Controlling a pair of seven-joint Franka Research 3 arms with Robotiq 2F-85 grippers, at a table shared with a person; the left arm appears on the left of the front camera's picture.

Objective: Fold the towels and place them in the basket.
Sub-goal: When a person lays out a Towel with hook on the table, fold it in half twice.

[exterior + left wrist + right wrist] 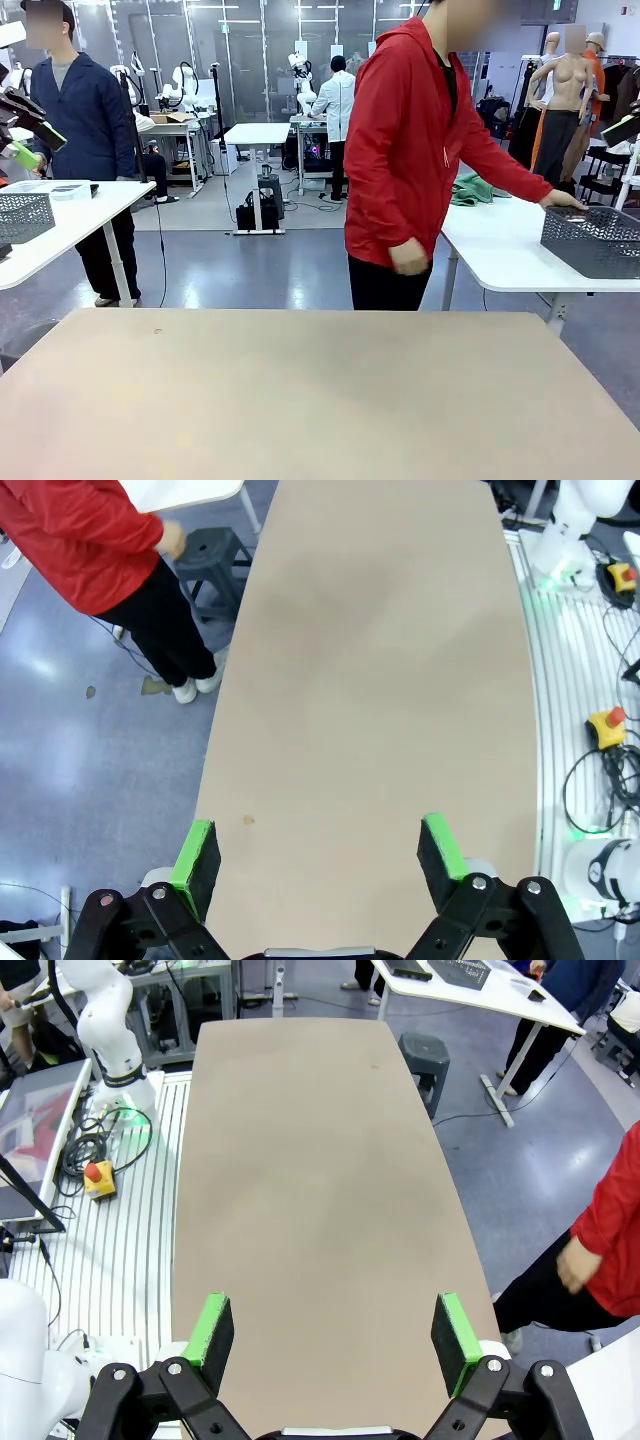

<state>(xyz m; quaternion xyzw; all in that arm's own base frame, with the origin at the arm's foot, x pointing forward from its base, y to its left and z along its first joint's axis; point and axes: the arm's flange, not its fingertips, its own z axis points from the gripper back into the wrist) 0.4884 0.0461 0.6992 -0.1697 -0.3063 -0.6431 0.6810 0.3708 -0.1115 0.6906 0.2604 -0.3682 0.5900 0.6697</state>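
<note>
A dark grey mesh basket (595,240) stands on a white side table (500,250) at the far right, beyond my tan table (320,400). A person in a red jacket (410,140) stands at the far side and rests one hand on the basket's rim. Behind that arm a green towel (470,190) lies crumpled on the white table. My left gripper (320,845) hangs open above the tan tabletop with nothing between its green pads. My right gripper (335,1325) is likewise open over the bare tabletop (310,1190).
A second white table at the left carries another mesh basket (22,215), with a person in a dark blue coat (90,120) behind it. A grey stool (205,550) stands off the tan table's far edge. Cables and stop buttons (608,725) lie on my side.
</note>
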